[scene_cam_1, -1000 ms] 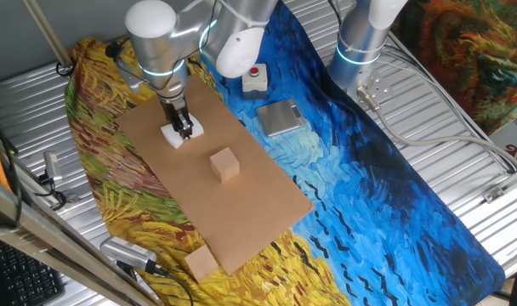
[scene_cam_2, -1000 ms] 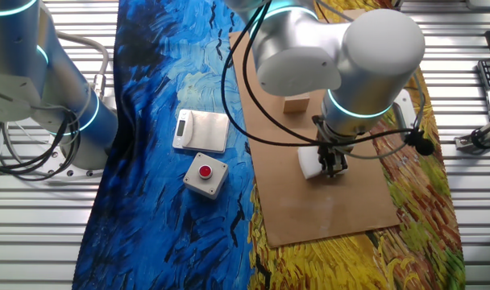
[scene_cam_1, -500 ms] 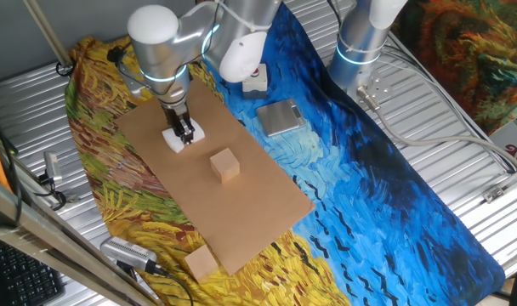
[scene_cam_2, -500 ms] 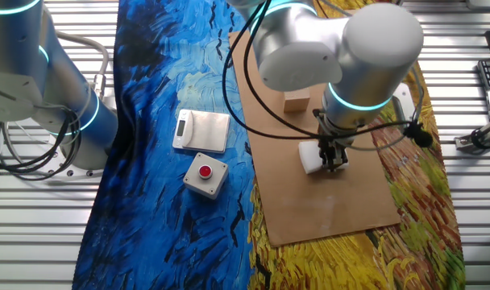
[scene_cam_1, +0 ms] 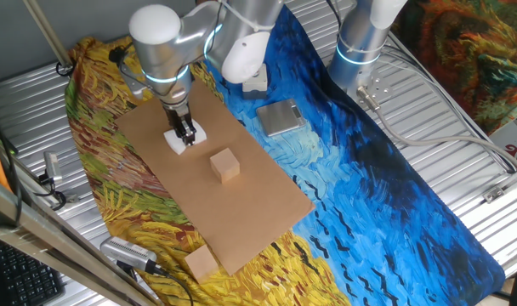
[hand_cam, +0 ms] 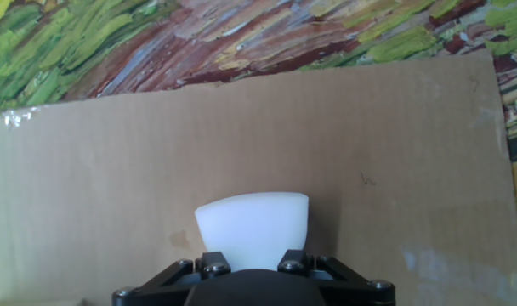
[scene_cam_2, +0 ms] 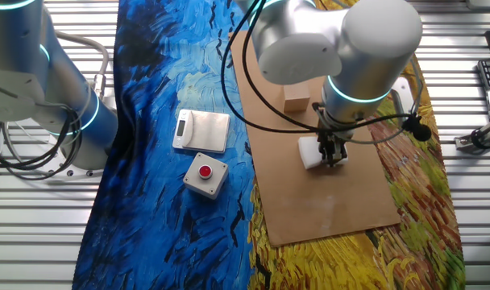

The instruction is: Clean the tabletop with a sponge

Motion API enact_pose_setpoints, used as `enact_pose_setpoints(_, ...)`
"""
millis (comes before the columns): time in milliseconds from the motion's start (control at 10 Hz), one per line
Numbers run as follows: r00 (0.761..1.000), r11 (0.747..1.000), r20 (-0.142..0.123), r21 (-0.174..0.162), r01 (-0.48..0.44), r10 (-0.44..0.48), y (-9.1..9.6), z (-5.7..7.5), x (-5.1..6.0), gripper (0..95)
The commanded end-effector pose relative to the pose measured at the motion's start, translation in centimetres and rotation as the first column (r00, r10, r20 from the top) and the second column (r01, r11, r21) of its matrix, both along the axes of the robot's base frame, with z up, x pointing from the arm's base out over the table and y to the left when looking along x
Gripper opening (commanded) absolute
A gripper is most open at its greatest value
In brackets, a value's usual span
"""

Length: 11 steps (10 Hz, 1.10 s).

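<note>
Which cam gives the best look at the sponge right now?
Hand view: the sponge is at the bottom centre, only its lower edge hidden by the fingers, resting on the tabletop. In both fixed views it is a small white block, partly hidden by the gripper.

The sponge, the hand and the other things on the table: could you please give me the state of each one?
Sponge: gripped, pressed flat on the board.
Hand: shut on the sponge, pointing down.
Cardboard tabletop: lying flat on the painted cloth.
Wooden cube: upright on the board, untouched.
Second wooden block: off the board, at its near corner.

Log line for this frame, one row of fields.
phase: wiping | gripper: shut on sponge | sponge: pressed on cardboard tabletop | wooden cube: on board, apart
</note>
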<state>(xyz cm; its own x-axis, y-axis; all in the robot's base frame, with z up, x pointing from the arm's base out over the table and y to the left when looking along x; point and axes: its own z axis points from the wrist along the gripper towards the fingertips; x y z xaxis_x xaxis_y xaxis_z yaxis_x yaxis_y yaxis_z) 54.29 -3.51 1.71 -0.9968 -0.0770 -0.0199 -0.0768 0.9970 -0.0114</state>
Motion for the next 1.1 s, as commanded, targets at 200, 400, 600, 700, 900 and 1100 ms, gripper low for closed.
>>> enact_pose_setpoints(200, 1.0, 1.0, -0.001, -0.003, 0.008, -0.008, 0.9, 0.3, -0.2, 38.0)
enact_pose_setpoints(400, 1.0, 1.0, 0.001, 0.001, 0.015, -0.015, 1.3, 0.2, -0.2, 38.0)
enact_pose_setpoints(600, 1.0, 1.0, 0.002, -0.002, 0.018, -0.018, 1.9, 0.1, -0.2, 38.0)
enact_pose_setpoints(700, 1.0, 1.0, 0.003, -0.002, 0.022, -0.022, 2.2, 0.0, -0.2, 38.0)
enact_pose_setpoints(900, 1.0, 1.0, 0.005, -0.005, 0.025, -0.025, 2.5, 0.0, -0.2, 38.0)
enact_pose_setpoints(1100, 1.0, 1.0, 0.005, -0.001, 0.028, -0.028, 2.5, 0.1, -0.2, 38.0)
